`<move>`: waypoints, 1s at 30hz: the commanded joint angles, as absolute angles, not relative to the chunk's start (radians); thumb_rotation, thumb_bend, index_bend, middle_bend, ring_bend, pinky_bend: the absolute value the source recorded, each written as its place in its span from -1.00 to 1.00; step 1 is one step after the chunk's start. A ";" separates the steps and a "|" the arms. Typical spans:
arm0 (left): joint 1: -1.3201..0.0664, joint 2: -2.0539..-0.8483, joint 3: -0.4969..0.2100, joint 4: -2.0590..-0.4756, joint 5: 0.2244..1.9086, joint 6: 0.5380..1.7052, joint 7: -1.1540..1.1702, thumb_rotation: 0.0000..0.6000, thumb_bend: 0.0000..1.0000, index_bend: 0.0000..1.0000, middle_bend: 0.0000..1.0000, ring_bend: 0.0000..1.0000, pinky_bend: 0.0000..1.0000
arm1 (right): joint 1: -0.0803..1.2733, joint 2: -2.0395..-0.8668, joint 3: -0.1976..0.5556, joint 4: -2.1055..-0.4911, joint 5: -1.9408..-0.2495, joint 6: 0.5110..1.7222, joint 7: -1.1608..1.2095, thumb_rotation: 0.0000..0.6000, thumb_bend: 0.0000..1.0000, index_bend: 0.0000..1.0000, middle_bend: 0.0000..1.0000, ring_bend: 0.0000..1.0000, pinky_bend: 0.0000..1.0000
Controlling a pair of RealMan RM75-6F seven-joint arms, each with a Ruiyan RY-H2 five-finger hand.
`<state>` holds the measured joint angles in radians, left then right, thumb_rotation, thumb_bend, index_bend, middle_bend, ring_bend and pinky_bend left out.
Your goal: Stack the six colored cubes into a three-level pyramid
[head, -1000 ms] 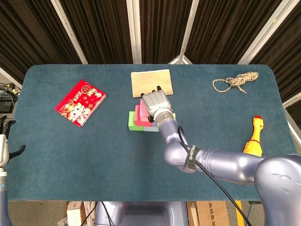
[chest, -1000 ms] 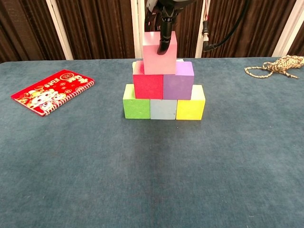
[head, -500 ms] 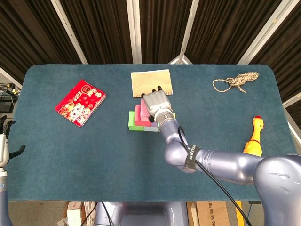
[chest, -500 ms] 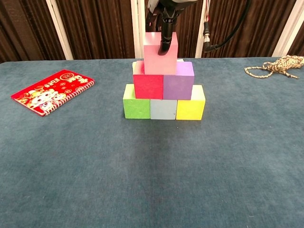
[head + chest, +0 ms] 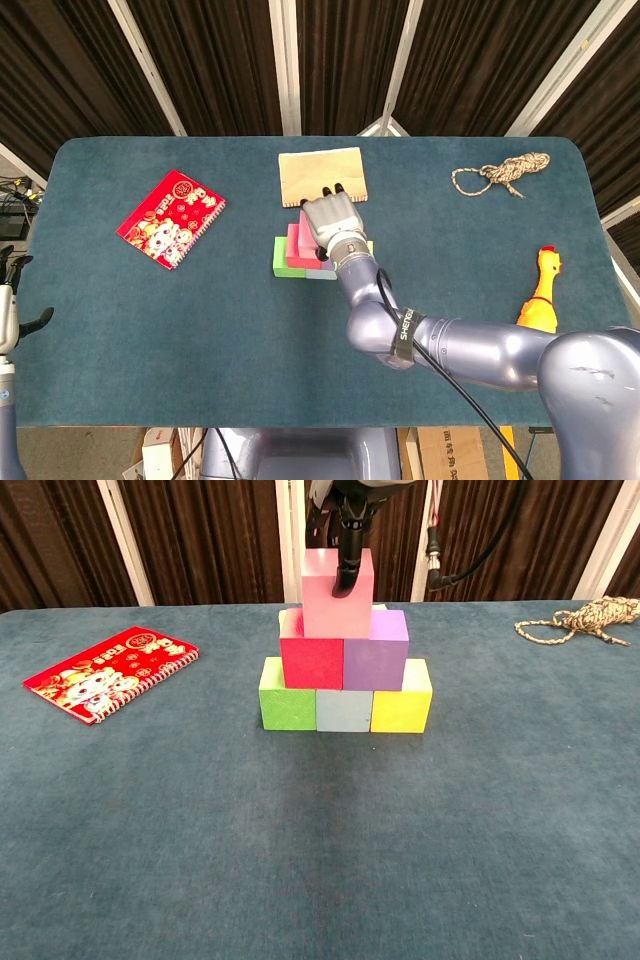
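1. Right hand (image 5: 331, 222): we find it above the cube stack at the table's centre, fingers pointing toward 12 o'clock. In the chest view a dark finger (image 5: 349, 555) lies down the front face of the pink cube (image 5: 335, 598), and we log the hand as gripping that cube from above.
2. Pink cube: we place it on the top level, resting across the seam of the two cubes below.
3. Red cube (image 5: 311, 661) and purple cube (image 5: 376, 661): we record them as the middle level, touching side by side, red at 9 o'clock of purple.
4. Green cube (image 5: 287, 705), pale blue cube (image 5: 343, 709), yellow cube (image 5: 401, 709): we list them as the bottom row, set edge to edge on the table (image 5: 200, 320), green at the 9 o'clock end, yellow at the 3 o'clock end.
5. Left hand (image 5: 10, 300): we see it at the 9 o'clock edge of the head view, off the table, fingers spread and holding nothing.
6. Red booklet (image 5: 170, 218): we note it lying flat, well apart at 9 o'clock of the stack.
7. Brown spiral-bound notebook (image 5: 318, 173): just beyond the stack at 12 o'clock.
8. Rope (image 5: 500, 173): coiled toward 2 o'clock.
9. Yellow rubber chicken (image 5: 541, 290): near the 3 o'clock edge.
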<state>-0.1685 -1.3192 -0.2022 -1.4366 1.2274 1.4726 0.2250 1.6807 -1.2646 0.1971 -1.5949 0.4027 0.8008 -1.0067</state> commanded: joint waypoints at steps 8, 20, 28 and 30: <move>-0.168 -1.320 -0.203 -1.436 1.226 1.473 0.225 1.00 -0.55 -0.56 -0.86 -1.00 -0.91 | 1.683 -1.264 0.204 -1.599 0.417 0.809 -1.019 1.00 -0.33 -0.62 -0.44 -0.89 -1.00; -0.170 -1.323 -0.203 -1.433 1.224 1.469 0.229 1.00 -0.55 -0.56 -0.86 -1.00 -0.91 | 1.680 -1.263 0.214 -1.596 0.433 0.821 -1.036 1.00 -0.32 -0.62 -0.47 -0.92 -1.00; -0.170 -1.324 -0.202 -1.432 1.225 1.470 0.229 1.00 -0.55 -0.56 -0.86 -1.00 -0.91 | 1.678 -1.257 0.224 -1.604 0.443 0.826 -1.050 1.00 -0.33 -0.62 -0.49 -0.94 -1.00; -0.170 -1.324 -0.202 -1.432 1.225 1.470 0.228 1.00 -0.55 -0.56 -0.86 -1.00 -0.91 | 1.678 -1.258 0.225 -1.606 0.446 0.829 -1.054 1.00 -0.33 -0.62 -0.49 -0.95 -1.00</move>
